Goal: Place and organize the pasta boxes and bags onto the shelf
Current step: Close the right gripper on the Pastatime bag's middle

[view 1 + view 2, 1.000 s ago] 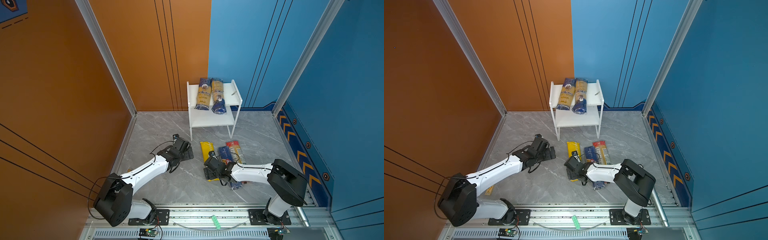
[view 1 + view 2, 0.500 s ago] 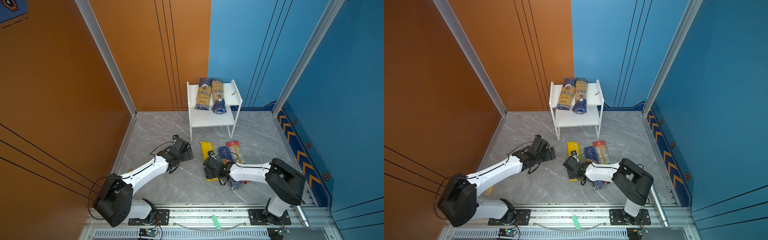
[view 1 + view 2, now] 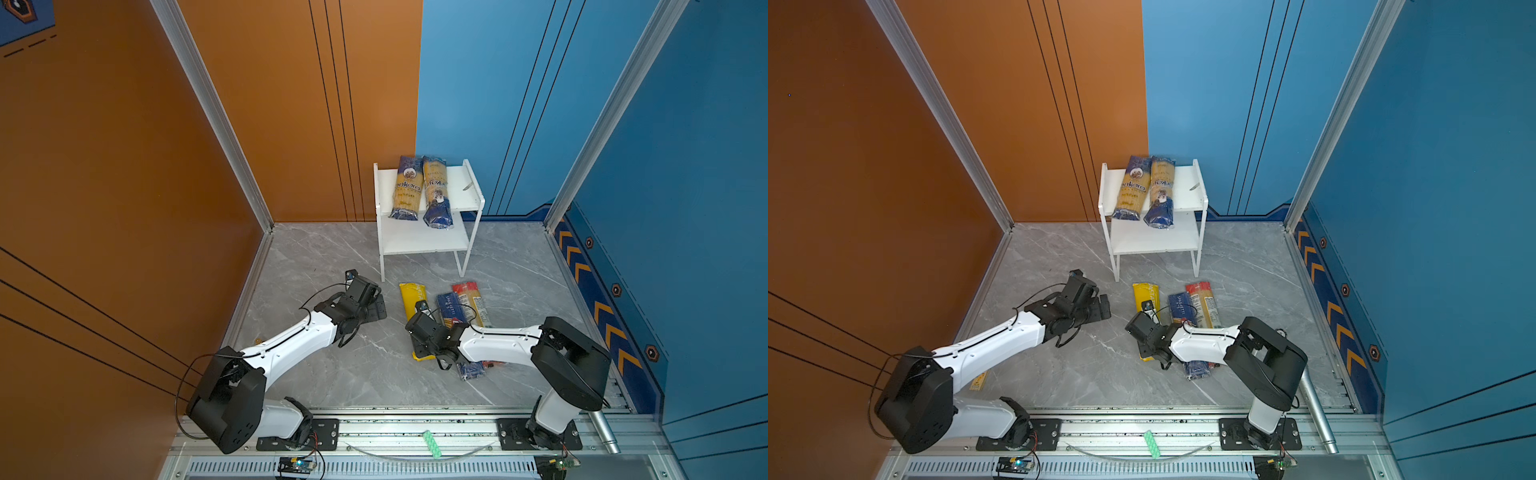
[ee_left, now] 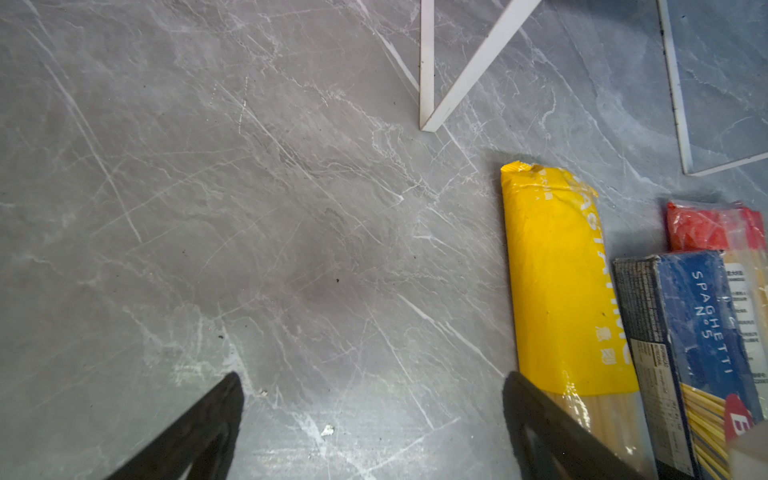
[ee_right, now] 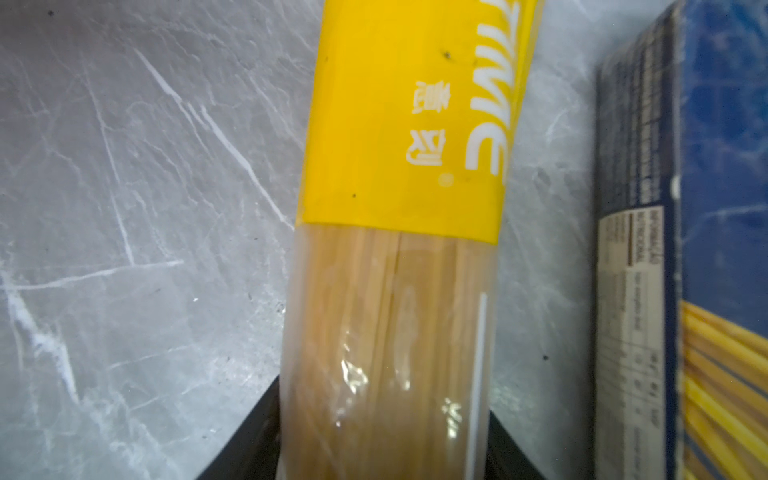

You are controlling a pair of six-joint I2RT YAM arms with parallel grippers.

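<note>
Right gripper [image 5: 382, 401]: jaws pinch the clear section of the yellow spaghetti pack [image 3: 411, 297], flat on the floor [image 3: 332, 374] at 6 o'clock from the shelf [image 3: 419, 245]. Left gripper [image 4: 371, 378]: jaws spread wide over bare floor, 9 o'clock of that pack. Two ankara packs [image 3: 407, 187] lie on the shelf's top board.

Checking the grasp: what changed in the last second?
The right gripper closed its jaws onto the yellow pack, which still lies on the floor. The left gripper stays open and still; the shelf and other packs have not moved.
</note>
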